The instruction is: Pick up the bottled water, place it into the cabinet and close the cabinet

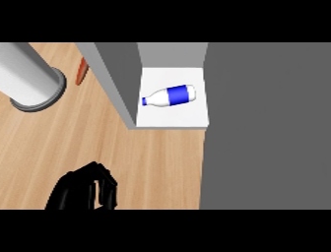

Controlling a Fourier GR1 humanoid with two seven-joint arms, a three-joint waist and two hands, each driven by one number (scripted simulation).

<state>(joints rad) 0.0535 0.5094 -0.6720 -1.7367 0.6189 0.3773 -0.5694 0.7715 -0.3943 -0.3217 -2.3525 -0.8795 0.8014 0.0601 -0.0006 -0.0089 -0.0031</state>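
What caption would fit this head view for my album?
Bottle lies on its side inside the open cabinet; left hand waits below on the counter.

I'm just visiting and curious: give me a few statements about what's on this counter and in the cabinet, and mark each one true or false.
1. The bottled water lies on its side inside the cabinet. True.
2. The bottle's label is red. False: its band is blue, on a white bottle.
3. A black hand shows at the lower left, over the wooden counter. True.
4. The hand is holding the bottle. False: the left hand is well apart from the bottle, which rests on the cabinet's white shelf.
5. A large grey cylinder stands on the counter at the upper left. True.
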